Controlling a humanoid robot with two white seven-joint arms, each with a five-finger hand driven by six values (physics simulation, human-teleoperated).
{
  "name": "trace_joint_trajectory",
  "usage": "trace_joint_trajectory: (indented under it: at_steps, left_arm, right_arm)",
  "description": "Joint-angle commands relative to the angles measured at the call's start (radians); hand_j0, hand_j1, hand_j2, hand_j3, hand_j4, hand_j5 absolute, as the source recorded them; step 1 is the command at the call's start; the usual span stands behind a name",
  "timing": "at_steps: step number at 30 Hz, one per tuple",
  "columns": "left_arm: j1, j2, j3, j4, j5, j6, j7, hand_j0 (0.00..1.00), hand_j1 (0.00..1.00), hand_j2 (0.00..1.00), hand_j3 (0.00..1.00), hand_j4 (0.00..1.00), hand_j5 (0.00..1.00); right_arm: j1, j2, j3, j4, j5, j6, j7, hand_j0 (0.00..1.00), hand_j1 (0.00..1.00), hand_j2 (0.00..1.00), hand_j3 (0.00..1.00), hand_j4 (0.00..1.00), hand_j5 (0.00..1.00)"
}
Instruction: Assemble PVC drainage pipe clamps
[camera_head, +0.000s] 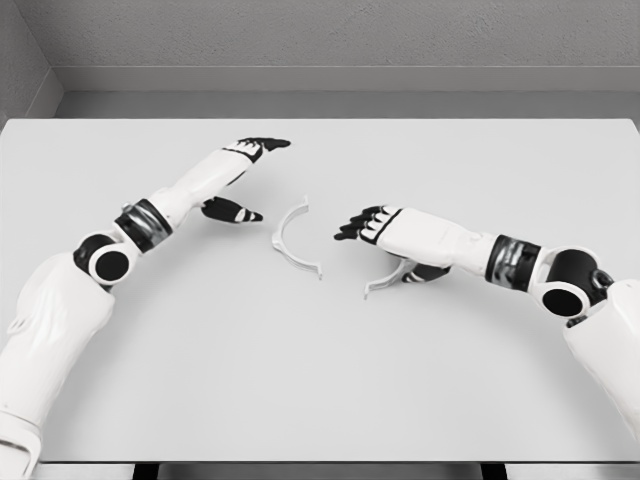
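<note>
Two white clamp halves on the table (320, 380). First half (293, 240) lying flat near the middle, a thin arc bulging left, opening toward the right, nothing touching it. Second half (385, 280) just to its right, mostly tucked under the right hand (372, 224), only its lower end poking out.

Right hand resting over that second half, dark fingers stretched toward the first one. Looks like a loose cover or the start of a pinch, thumb seemingly underneath, but can't tell if actually clamped on it. Probably parked there to slide or lift that half over to mate with the other.

Left hand (240, 180) up and to the left of the first half, fingers spread and relaxed, grasping nothing, thumb pointing down toward the arc. Guessing it's poised to steady that piece once the halves come together.

No containers anywhere, no bins or trays. Halves apart, so assembly not done.
</note>
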Motion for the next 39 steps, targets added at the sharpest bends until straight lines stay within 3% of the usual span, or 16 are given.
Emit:
trace_joint_trajectory:
  at_steps: [1, 34, 37, 39]
  left_arm:
    - [0.000, 0.006, -0.004, 0.016, 0.005, 0.001, 0.001, 1.00, 1.00, 1.00, 1.00, 1.00, 1.00]
    - [-0.015, 0.004, -0.007, 0.048, 0.005, 0.001, 0.001, 1.00, 1.00, 1.00, 1.00, 1.00, 1.00]
    - [-0.017, 0.004, -0.007, 0.050, 0.005, 0.001, 0.001, 1.00, 1.00, 1.00, 1.00, 1.00, 1.00]
    - [-0.017, 0.004, -0.007, 0.050, 0.007, 0.001, 0.001, 1.00, 1.00, 1.00, 1.00, 1.00, 1.00]
  right_arm:
    - [0.000, 0.011, 0.006, -0.001, -0.005, 0.002, 0.011, 1.00, 1.00, 1.00, 1.00, 1.00, 1.00]
    - [-0.150, 0.080, 0.050, 0.160, 0.027, 0.002, 0.009, 1.00, 1.00, 1.00, 1.00, 1.00, 1.00]
    - [-0.143, 0.056, 0.038, 0.135, 0.010, 0.002, 0.009, 1.00, 1.00, 1.00, 1.00, 1.00, 1.00]
    - [-0.126, -0.036, 0.015, 0.002, -0.010, 0.002, 0.008, 1.00, 1.00, 1.00, 1.00, 1.00, 1.00]
